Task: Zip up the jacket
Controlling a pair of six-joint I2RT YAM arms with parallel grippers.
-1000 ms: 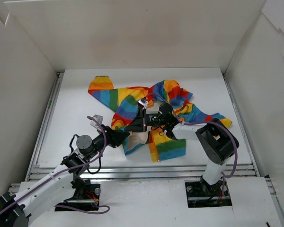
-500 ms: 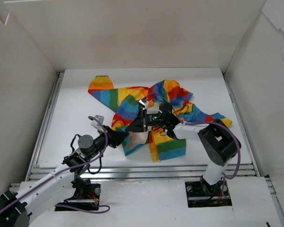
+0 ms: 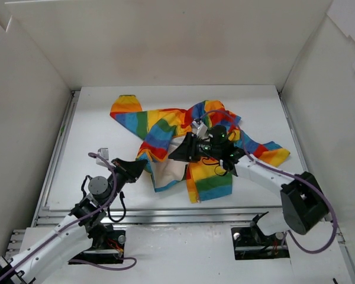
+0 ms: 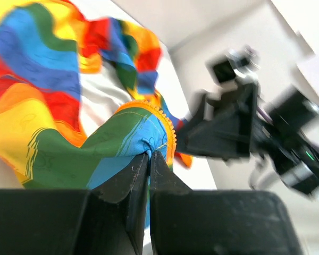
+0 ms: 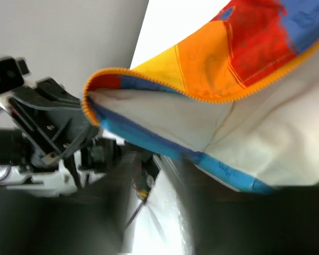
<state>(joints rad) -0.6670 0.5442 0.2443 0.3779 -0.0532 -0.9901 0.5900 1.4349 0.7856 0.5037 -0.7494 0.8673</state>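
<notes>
1. The left gripper (image 4: 149, 155) was clamped on the blue-green hem of the jacket (image 3: 212, 182), beside the orange zipper teeth (image 4: 169, 127).
2. The right gripper (image 3: 182, 152) sat at the jacket's white lining (image 3: 165, 171); blur hid whether it gripped anything.
3. The jacket lay crumpled and unzipped mid-table (image 3: 94, 130), with sleeves reaching far left and right.

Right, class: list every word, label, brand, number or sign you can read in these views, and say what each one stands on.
No text can be read in any view.
On a blue stripe of the jacket, in the right wrist view, faint dark marks: too small and blurred to read.
</notes>
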